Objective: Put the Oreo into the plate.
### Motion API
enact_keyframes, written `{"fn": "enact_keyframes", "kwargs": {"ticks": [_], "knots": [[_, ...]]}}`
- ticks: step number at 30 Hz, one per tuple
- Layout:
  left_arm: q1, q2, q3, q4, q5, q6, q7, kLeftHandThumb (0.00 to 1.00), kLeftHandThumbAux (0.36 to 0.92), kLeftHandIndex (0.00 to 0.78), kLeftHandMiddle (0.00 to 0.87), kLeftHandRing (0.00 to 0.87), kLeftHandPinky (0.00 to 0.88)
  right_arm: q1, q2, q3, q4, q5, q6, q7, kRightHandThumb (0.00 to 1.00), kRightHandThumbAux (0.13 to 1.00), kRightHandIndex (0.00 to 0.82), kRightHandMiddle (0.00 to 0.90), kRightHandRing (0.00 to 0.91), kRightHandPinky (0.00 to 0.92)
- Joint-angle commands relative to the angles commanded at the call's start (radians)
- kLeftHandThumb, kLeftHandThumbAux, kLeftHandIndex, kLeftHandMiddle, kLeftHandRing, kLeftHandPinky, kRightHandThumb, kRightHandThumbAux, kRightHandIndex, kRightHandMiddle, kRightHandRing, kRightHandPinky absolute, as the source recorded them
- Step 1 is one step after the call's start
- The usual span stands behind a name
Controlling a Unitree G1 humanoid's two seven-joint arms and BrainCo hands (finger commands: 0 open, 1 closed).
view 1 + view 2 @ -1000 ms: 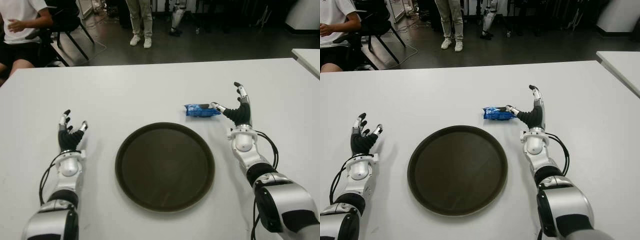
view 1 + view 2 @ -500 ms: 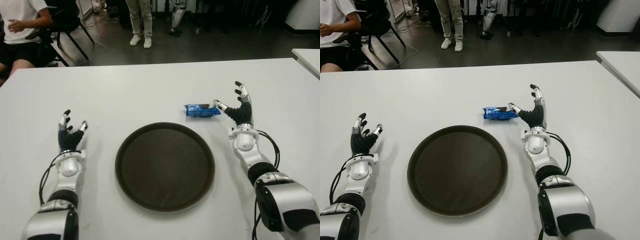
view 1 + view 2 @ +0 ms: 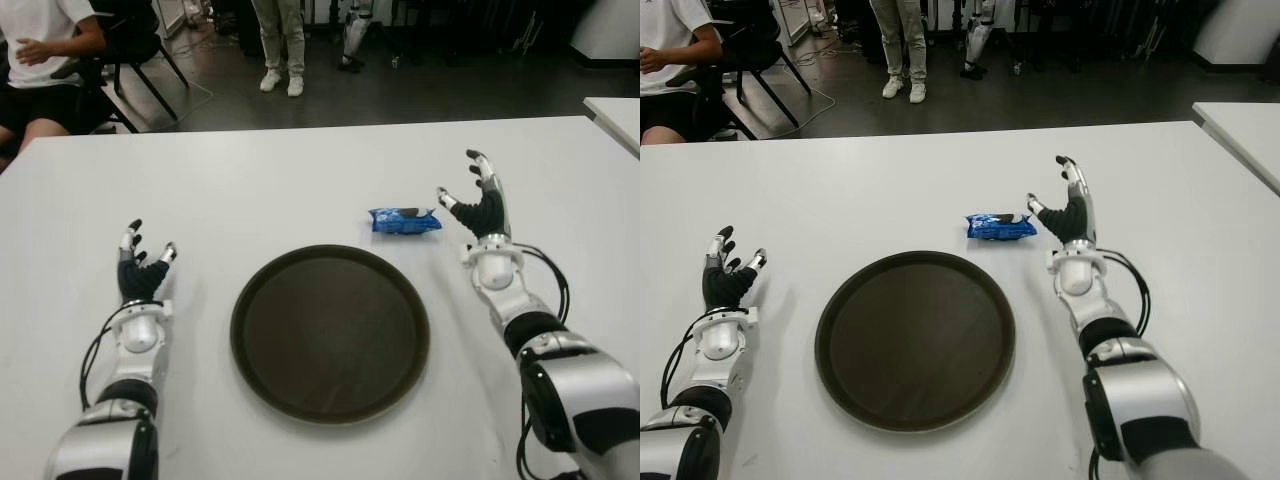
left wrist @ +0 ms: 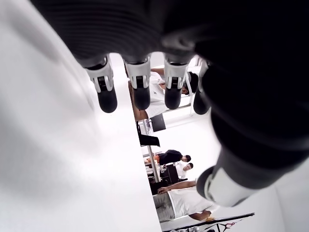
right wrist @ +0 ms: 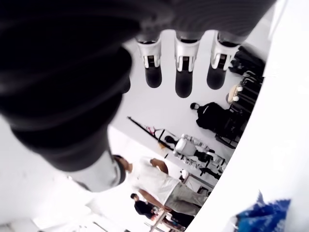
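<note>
The robot's right hand [image 3: 478, 205], fingers spread wide and gripping nothing, is hovering just to the right of a small blue Oreo packet [image 3: 404, 219], its thumb pointing toward the wrapper without touching it. The packet is lying on the white table [image 3: 300, 190], just beyond the far right rim of a round dark brown plate [image 3: 330, 332]. The left hand [image 3: 140, 270], fingers likewise loose and holding nothing, is showing left of the plate.

Bright even light, soft shadows, wrist views blurred close up
</note>
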State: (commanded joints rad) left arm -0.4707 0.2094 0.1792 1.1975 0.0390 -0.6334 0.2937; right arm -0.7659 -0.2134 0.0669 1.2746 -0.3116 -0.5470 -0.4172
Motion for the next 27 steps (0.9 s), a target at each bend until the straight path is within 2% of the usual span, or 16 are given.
{"fn": "enact_keyframes", "kwargs": {"ticks": [12,27], "knots": [[0.007,-0.001,-0.002,-0.007,0.004,-0.004,0.007,0.0,0.758,0.037,0.052,0.02,0.004,-0.044,-0.021,0.061,0.008,-0.066,0.091,-0.016,0.51,0.748,0.026,0.07,0.097,0.149],[0.009,0.003,-0.01,0.001,0.017,-0.003,0.011,0.0,0.76,0.036,0.05,0.021,0.004,-0.097,-0.03,0.119,-0.001,-0.101,0.178,0.035,0.476,0.754,0.004,0.038,0.041,0.074]]}}
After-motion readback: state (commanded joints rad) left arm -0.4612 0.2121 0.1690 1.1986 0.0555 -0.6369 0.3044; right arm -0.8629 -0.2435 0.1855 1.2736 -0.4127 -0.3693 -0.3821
